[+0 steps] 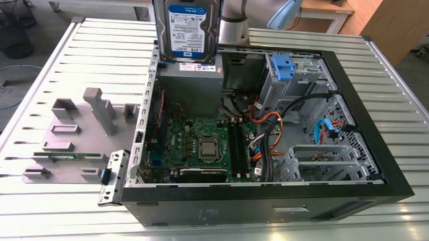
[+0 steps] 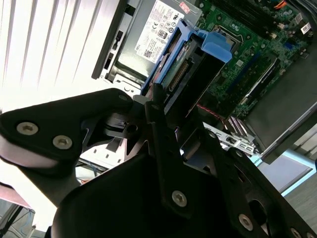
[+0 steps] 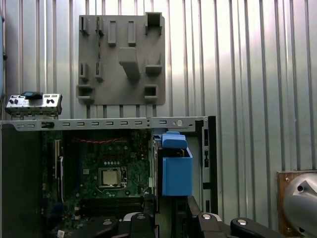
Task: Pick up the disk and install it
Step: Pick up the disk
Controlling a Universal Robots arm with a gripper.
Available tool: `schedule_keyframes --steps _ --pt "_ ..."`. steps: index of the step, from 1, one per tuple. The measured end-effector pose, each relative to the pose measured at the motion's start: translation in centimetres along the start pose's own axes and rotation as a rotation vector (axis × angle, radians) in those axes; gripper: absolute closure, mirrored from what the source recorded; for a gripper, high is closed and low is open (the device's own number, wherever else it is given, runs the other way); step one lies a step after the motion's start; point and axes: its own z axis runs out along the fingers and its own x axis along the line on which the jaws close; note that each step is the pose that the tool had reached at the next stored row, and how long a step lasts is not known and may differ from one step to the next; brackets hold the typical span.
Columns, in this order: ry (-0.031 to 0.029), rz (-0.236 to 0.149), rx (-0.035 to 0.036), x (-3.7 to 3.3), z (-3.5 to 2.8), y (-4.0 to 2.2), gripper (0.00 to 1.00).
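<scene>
the disk hangs in the air above the far end of the open computer case, clear of the worktop. in the exterior view it stands on end, with its long axis vertical and its white-and-blue label facing the camera. its lower end sits just above the gray power supply box, and its upper end runs out of the picture beside the robot arm.

in the second wrist view the gripper is clenched on the disk. its black fingers press against the near end, where a strip of green board and a connector show. from there the disk's long axis runs straight away from the gripper toward the case interior. the blue plastic rails lie along its sides, and a blue tab caps the far end over the motherboard.

in the first wrist view the disk is seen nearly end-on as a blue block. it lies over the case wall, just beside the motherboard.

on the worktop at the exterior view's left lies a gray fixture plate, well apart from the disk, with a thin green circuit strip on it. a blue caddy sits in the case's drive bay, toward the exterior view's right of the disk.
</scene>
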Motion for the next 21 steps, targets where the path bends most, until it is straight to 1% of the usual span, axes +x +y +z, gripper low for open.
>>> schedule_keyframes --steps 3,5,12,15,18,21 --pt "0.0000 0.000 0.0000 -0.02 -0.01 -0.45 0.65" --pt "0.0000 0.000 -0.0001 -0.04 -0.02 -0.90 0.65" --pt "0.0000 0.000 -0.0008 -0.12 -0.04 -2.82 0.65" --pt "0.0001 0.000 -0.0010 -0.16 -0.06 -3.54 0.65" --pt "0.0001 0.000 -0.0011 -0.18 -0.06 -4.15 0.65" --pt "0.0001 0.000 -0.0011 -0.20 -0.07 -4.56 0.65"
